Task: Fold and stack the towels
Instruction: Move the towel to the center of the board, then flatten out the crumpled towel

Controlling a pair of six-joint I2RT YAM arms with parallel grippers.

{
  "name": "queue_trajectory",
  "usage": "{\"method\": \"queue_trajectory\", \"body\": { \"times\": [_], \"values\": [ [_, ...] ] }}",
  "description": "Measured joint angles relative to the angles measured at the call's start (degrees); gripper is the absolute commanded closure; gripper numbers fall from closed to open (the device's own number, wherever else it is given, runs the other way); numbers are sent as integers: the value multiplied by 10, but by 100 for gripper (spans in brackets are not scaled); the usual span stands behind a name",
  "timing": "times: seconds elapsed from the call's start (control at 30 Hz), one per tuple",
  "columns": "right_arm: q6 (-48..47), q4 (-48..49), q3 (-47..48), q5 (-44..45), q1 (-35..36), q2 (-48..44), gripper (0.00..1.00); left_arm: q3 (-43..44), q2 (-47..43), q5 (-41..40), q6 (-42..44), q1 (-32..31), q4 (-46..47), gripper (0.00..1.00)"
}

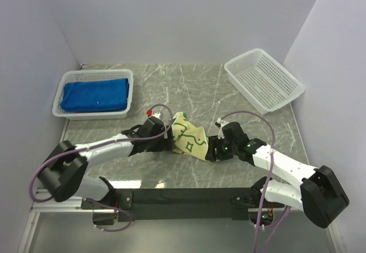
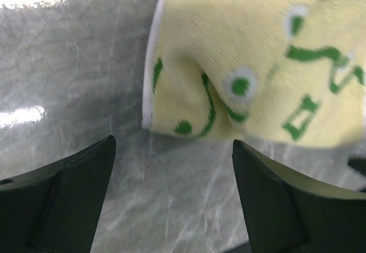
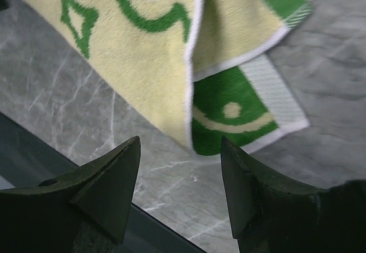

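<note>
Yellow towel [image 1: 190, 136]: lies loosely rumpled on the table [image 1: 171, 87] at lower centre of the top view, between the two grippers. One corner is turned over and shows its green reverse in the right wrist view.
Step in hand: most likely getting a fresh hold on this towel to flatten or fold it; neither arm holds it now.
Doing it well: each side should take a single layer at an outer corner, not the doubled flap. Slide the lower finger under the white hem, close fully, then lift both ends together so the cloth hangs flat before it is folded.
Left gripper [image 2: 172, 144]: jaws wide apart and empty. The towel's rounded white-edged corner sits just above the gap, close to it but not between the fingers.
Right gripper [image 3: 180, 144]: jaws parted and empty. The towel's lower edge hangs right at the gap, with the green flap just above the right-hand finger.
Blue towels [image 1: 94, 94]: folded in the left basket [image 1: 57, 110], upper left of the top view, well apart.
Right basket [image 1: 263, 80]: upper right, holds no cloth.
</note>
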Motion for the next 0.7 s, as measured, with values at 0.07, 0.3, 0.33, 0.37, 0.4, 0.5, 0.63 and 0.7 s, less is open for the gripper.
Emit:
{"method": "queue_trajectory", "body": {
  "times": [0.07,0.3,0.33,0.37,0.4,0.5,0.63,0.7],
  "values": [
    [4,11,-3,-9,7,10,36,9,32,-13,-7,-4,9,18],
    [13,59,-6,-31,18,50,68,52,105,-35,-22,-14,46,71],
    [16,64,-6,-34,19,55,75,56,111,-36,-26,-18,47,83],
    [17,67,-6,-36,20,58,90,58,114,-37,-28,-21,45,92],
    [18,69,-6,-37,20,58,97,60,115,-39,-28,-24,39,99],
    [21,58,-2,-39,21,45,100,92,113,-63,-24,-29,-19,99],
    [25,-6,52,-39,14,-8,100,207,96,-124,-6,-30,-151,93],
    [32,-24,103,-44,-4,-30,100,274,86,-156,8,-27,-203,89]
  ]
}}
